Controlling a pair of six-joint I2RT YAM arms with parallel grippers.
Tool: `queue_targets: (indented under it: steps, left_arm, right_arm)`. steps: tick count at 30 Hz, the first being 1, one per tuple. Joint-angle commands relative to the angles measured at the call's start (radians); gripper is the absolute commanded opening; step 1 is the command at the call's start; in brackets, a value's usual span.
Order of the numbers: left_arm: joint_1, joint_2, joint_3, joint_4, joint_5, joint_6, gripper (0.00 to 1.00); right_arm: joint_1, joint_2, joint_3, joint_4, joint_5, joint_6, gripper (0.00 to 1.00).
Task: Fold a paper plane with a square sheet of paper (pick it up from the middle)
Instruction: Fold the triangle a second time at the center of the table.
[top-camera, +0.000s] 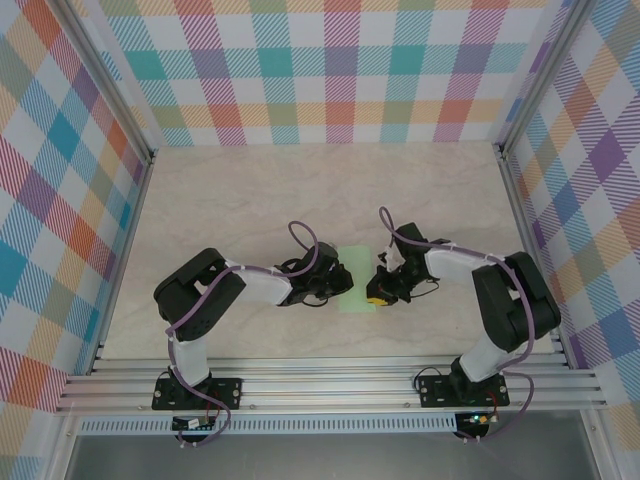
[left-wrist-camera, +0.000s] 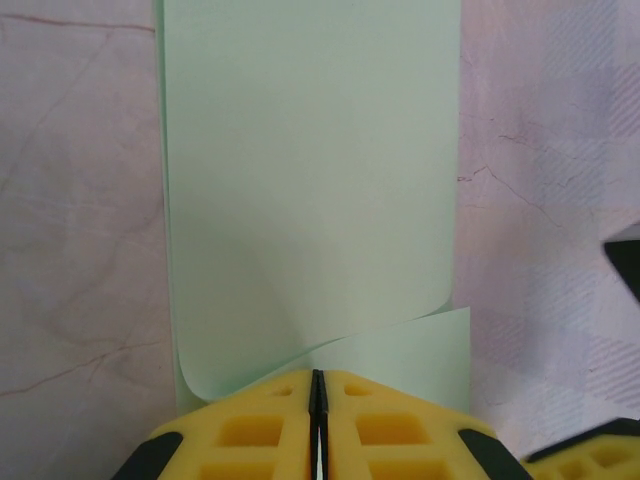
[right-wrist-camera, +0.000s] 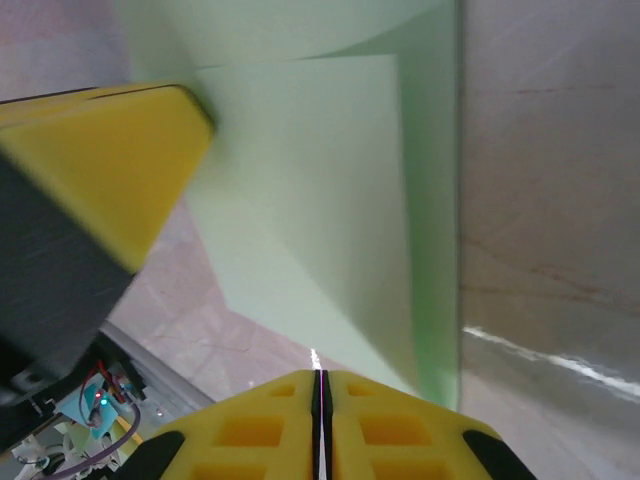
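Note:
The square sheet of paper lies pale mint-green on the table between my two grippers, doubled over on itself. In the left wrist view the paper has its upper layer curling down to my left gripper, whose yellow jaws are shut on that layer's near edge. My left gripper sits at the sheet's left side. My right gripper is at its right side. In the right wrist view the right gripper is shut just short of the paper, with nothing between its jaws.
The table is pale marbled, walled by plaid panels. An aluminium rail runs along the near edge. A yellow finger of the left gripper looms close at the upper left of the right wrist view.

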Motion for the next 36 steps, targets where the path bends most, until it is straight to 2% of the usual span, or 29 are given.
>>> queue_targets:
  steps: [1,3,6,9,14,19,30,36]
  left_arm:
    - [-0.001,0.042,-0.005,-0.088,-0.021,0.024,0.12]
    - [-0.001,0.04,-0.004,-0.091,-0.022,0.027,0.12]
    - [0.0,0.04,-0.001,-0.105,-0.029,0.037,0.12]
    - [-0.001,0.029,0.001,-0.135,-0.057,0.065,0.13]
    - [0.007,0.006,0.01,-0.207,-0.121,0.127,0.14]
    - [0.05,-0.026,-0.044,-0.169,-0.133,0.132,0.15]
    - [0.098,-0.123,-0.034,-0.158,-0.077,0.16,0.24]
    - [0.043,-0.154,0.023,-0.146,0.0,0.148,0.27]
  right_arm:
    - [0.0,0.039,-0.011,0.017,-0.009,-0.007,0.11]
    - [0.002,0.053,-0.03,0.004,0.001,-0.005,0.1]
    - [0.001,0.041,-0.048,-0.063,0.111,-0.01,0.09]
    - [0.001,0.031,-0.064,-0.085,0.159,-0.016,0.08]
    - [0.0,0.041,-0.08,-0.071,0.144,-0.025,0.06]
    - [0.001,0.052,-0.088,-0.047,0.119,-0.028,0.05]
    - [0.001,0.06,-0.084,-0.003,0.061,-0.026,0.05]
    - [0.001,0.065,-0.078,0.005,0.059,-0.022,0.05]
